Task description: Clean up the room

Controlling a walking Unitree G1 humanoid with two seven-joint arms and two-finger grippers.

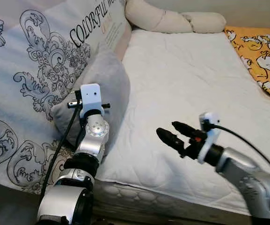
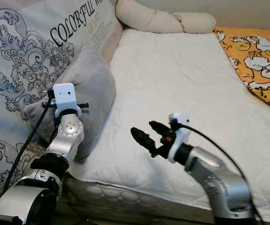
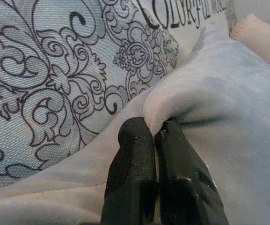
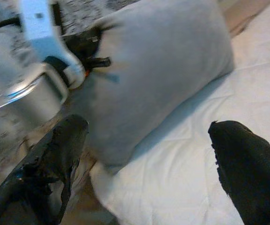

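Grey pillow (image 1: 99,86) lies left of your right gripper (image 1: 174,132), whose fingers gape apart; your left gripper (image 3: 159,136) apparently already pinches its near-left edge.

You can count one grey pillow (image 1: 107,82) at the left side of the bed. Beside it there is one big printed cushion (image 1: 27,70) with black ornaments and letters. At the head of the bed you see one long beige bolster (image 1: 172,19), which is bent in the middle. One white mattress (image 1: 191,79) is there, and one orange blanket (image 1: 261,56) with white cartoon figures at its right edge. You have two arms, so two grippers: one left gripper (image 3: 154,133) and one right gripper (image 1: 170,130). Each gripper has two black fingers, four fingers in total.
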